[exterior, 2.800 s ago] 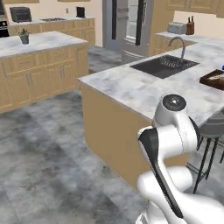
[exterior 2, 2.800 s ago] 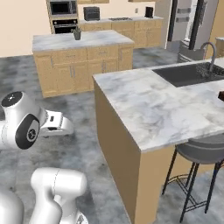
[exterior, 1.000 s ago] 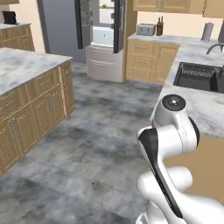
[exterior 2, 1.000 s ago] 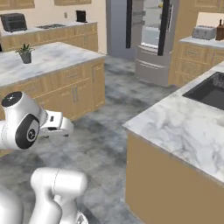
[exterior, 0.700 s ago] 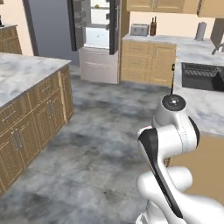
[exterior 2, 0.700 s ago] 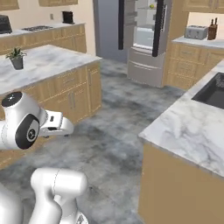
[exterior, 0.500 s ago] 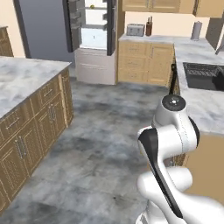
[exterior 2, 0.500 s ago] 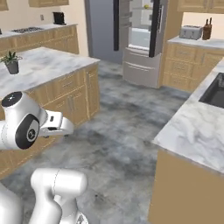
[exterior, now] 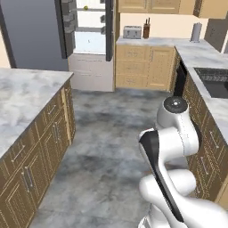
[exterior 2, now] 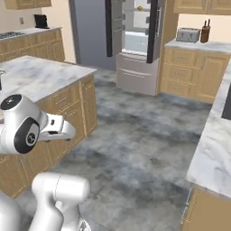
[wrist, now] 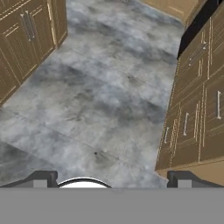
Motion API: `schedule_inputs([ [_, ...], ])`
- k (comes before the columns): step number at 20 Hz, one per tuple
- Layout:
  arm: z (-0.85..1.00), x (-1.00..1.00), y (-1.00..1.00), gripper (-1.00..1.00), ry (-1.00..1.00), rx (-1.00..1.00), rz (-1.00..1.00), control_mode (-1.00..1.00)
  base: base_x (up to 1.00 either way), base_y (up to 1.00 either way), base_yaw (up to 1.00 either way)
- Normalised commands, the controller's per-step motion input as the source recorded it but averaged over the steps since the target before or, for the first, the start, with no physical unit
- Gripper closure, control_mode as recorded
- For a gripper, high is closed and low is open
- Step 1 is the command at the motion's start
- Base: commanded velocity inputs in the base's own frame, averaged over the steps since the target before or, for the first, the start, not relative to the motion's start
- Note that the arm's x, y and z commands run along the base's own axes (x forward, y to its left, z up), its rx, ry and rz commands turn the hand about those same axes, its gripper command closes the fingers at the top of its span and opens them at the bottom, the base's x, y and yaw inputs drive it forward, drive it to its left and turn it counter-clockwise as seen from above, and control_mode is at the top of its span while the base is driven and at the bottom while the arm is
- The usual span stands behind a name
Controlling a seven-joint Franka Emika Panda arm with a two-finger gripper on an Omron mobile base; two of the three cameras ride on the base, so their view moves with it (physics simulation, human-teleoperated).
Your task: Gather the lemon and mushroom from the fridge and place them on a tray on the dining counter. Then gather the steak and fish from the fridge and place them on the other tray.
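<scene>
Flanking the grey floor (exterior: 107,133), wooden cabinets (exterior: 44,147); fridge (exterior: 89,40) open beyond.

Grey steel fridge (exterior: 31,35), yellow-green lemon (exterior: 85,7)

Steel fridge (exterior: 35,35) open, lemon (exterior: 85,7) inside.

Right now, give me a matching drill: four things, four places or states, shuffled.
Things:
1. fridge
2. toaster
3. lemon
4. gripper

Places or states:
A. on the wood-cabinet counter right of the fridge
B. doors swung open
C. open, pointing down at the grey floor
D. on a high shelf inside the fridge

Pairs: 1-B, 2-A, 3-D, 4-C
</scene>
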Motion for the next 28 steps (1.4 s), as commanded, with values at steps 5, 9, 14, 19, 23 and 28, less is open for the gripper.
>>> schedule_inputs([
  [5, 0.00, 0.00, 0.00, -1.00, 0.00, 0.00, 0.00, 1.00, 1.00, -0.03, -0.03],
  [9, 0.00, 0.00, 0.00, -1.00, 0.00, 0.00, 0.00, 1.00, 1.00, -0.03, 0.00],
  [14, 0.00, 0.00, 0.00, -1.00, 0.00, 0.00, 0.00, 1.00, 1.00, 0.00, 0.00],
  [19, 0.00, 0.00, 0.00, -1.00, 0.00, 0.00, 0.00, 1.00, 1.00, 0.19, 0.00],
  [23, 0.00, 0.00, 0.00, -1.00, 0.00, 0.00, 0.00, 1.00, 1.00, 0.28, 0.01],
  [28, 0.00, 0.00, 0.00, -1.00, 0.00, 0.00, 0.00, 1.00, 1.00, 0.24, 0.04],
])
